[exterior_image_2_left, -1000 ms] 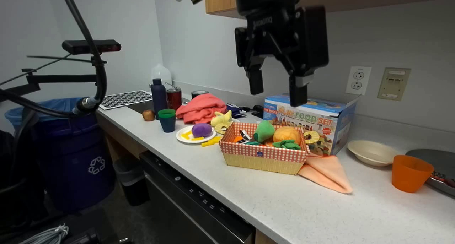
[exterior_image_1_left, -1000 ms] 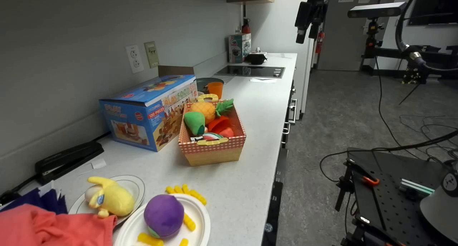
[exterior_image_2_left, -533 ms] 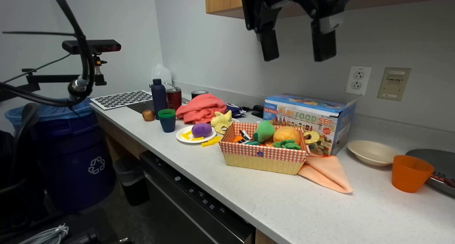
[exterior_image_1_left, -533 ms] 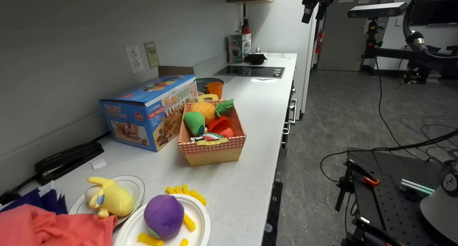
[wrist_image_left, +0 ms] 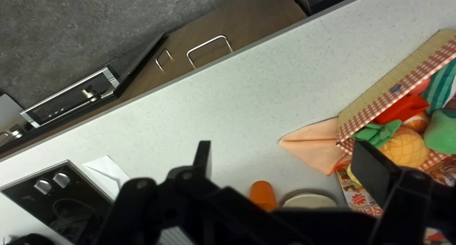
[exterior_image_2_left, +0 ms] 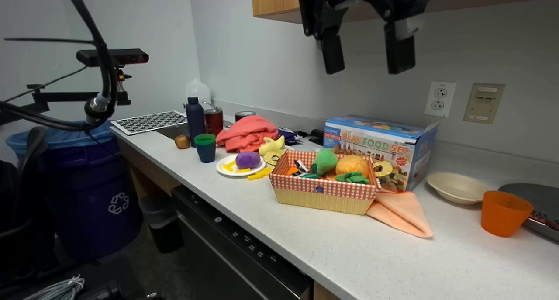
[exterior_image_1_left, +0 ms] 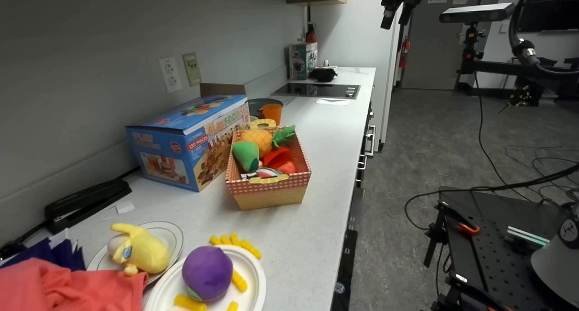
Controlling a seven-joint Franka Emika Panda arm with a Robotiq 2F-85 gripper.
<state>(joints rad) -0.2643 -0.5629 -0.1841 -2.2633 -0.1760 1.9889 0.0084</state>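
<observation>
My gripper (exterior_image_2_left: 368, 68) is open and empty, high above the counter. It also shows at the top edge of an exterior view (exterior_image_1_left: 395, 25). In the wrist view the two fingers (wrist_image_left: 283, 145) stand wide apart with nothing between them. Below are a peach cloth (wrist_image_left: 313, 141), an orange cup (wrist_image_left: 262, 193) and a cream bowl (wrist_image_left: 310, 201), partly hidden by the gripper. A red-checked basket (exterior_image_2_left: 327, 199) holds a plush pineapple (exterior_image_1_left: 257, 141), a green plush fruit (exterior_image_1_left: 246, 155) and red items. It stands on one end of the cloth (exterior_image_2_left: 404, 215).
A play food box (exterior_image_1_left: 190, 143) stands behind the basket. A white plate (exterior_image_1_left: 255, 284) with a purple plush (exterior_image_1_left: 208, 272), a yellow plush (exterior_image_1_left: 144, 252), a coral cloth (exterior_image_2_left: 249, 134), cups and a dark bottle (exterior_image_2_left: 195, 121) are farther along. A wooden cabinet (exterior_image_2_left: 275, 3) hangs overhead.
My gripper has risen between one second and half a second ago, staying open, and has hardly moved since. The cable by the arm shifted with it. The objects on the counter have not moved.
</observation>
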